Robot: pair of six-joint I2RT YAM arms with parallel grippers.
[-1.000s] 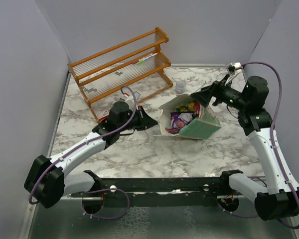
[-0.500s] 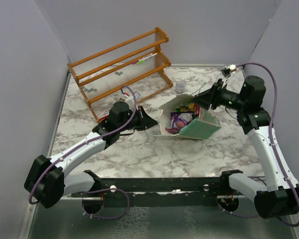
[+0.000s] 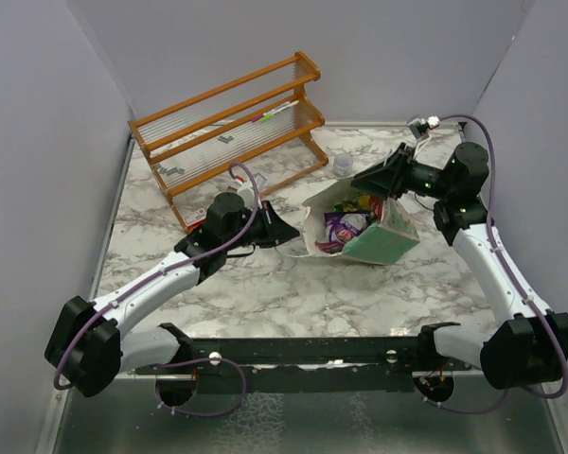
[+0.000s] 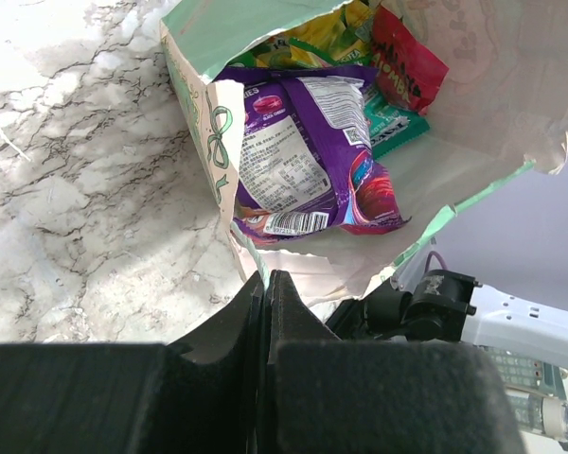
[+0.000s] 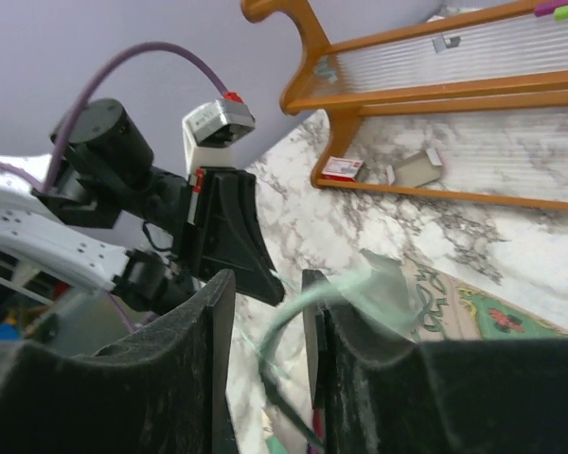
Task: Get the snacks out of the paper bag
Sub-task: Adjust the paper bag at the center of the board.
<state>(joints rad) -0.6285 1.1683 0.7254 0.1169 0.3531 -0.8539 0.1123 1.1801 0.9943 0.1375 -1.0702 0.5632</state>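
Observation:
The mint-green paper bag (image 3: 386,242) lies on its side in mid-table, mouth open toward the left. Inside it are the snacks: a purple packet (image 4: 298,151), a red one (image 4: 407,59), a teal one (image 4: 390,121) and a green-yellow one (image 4: 322,43). They also show in the top view (image 3: 346,225). My left gripper (image 3: 293,234) is shut on the bag's thin pale-green string handle (image 4: 235,151) at the mouth's near-left rim. My right gripper (image 3: 362,180) is open at the bag's upper rim. A blurred green handle loop (image 5: 303,303) hangs between its fingers (image 5: 204,359).
An orange wooden rack (image 3: 227,123) stands at the back left, with small tags (image 5: 341,168) on the marble below it. A small grey cup (image 3: 343,165) sits behind the bag. Purple walls close in on the left, back and right.
My right gripper has moved to the left, toward the bag's top rim. The left arm and the bag have stayed put.

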